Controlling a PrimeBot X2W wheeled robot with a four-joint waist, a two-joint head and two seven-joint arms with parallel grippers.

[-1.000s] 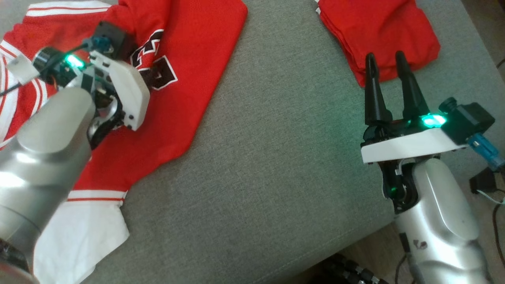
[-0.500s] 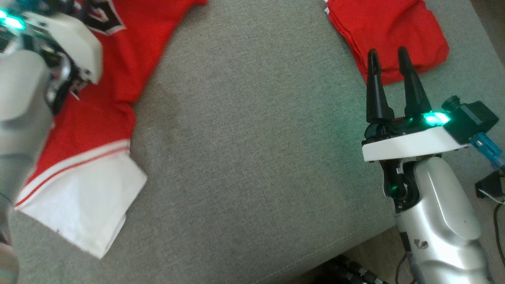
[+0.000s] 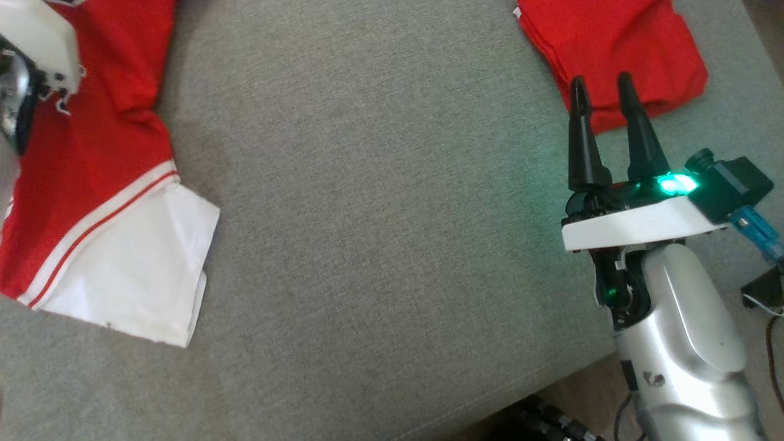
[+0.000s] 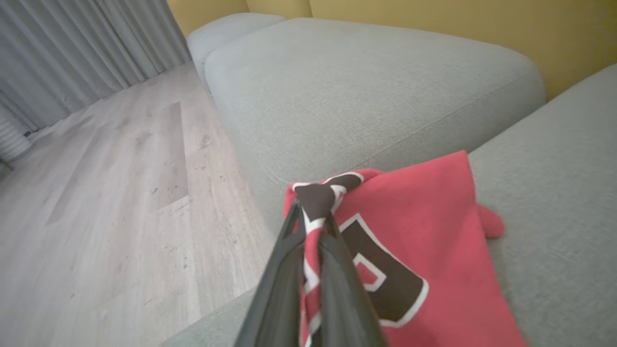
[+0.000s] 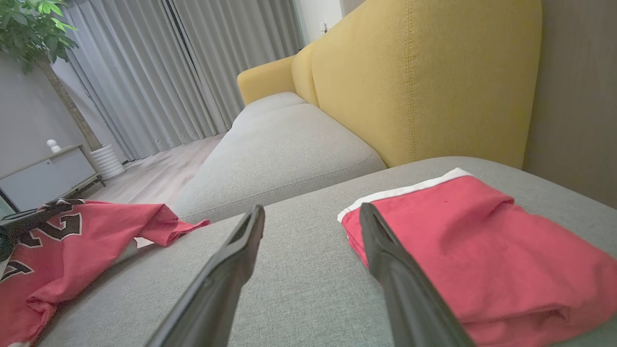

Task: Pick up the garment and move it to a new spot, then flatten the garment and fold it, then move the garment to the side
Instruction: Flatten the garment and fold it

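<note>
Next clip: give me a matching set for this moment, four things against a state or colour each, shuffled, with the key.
1. left gripper
2. right gripper
3. folded red garment
4. sofa backrest

A. yellow
B. open, empty
C. shut on the red jersey
D. lying on the grey cushion

Pairs: 1-C, 2-B, 3-D, 4-A

The red fabric jersey (image 3: 92, 159), with black white-edged lettering and a wide white panel set off by a thin red stripe, lay rumpled at the left end of the grey woven sofa seat (image 3: 380, 214). Its white panel rested flat on the cushion, one corner doubled under. A bunched fold of the lettered part stood raised, pinched tight in the left gripper (image 4: 312, 214).
</note>
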